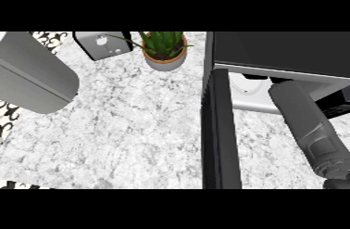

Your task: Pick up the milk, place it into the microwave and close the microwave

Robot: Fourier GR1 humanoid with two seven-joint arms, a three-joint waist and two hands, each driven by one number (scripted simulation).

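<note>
The microwave (287, 49) stands at the back right with its door (220, 130) swung open, seen edge-on and pointing toward me. Inside the opening the white turntable plate rests on the microwave floor, partly hidden by the door and the microwave's top. My right forearm (308, 126) slants across the opening, its upper end just in front of the plate. Only black bits of my right hand (336, 183) show inside the microwave opening. A large grey object fills the upper left, and my left arm is out of view.
A potted green plant (164, 49) stands at the back middle of the marble counter (130, 140). A small grey box-like fixture (103, 43) sits to its left. The counter's left edge (8, 121) borders a patterned surface.
</note>
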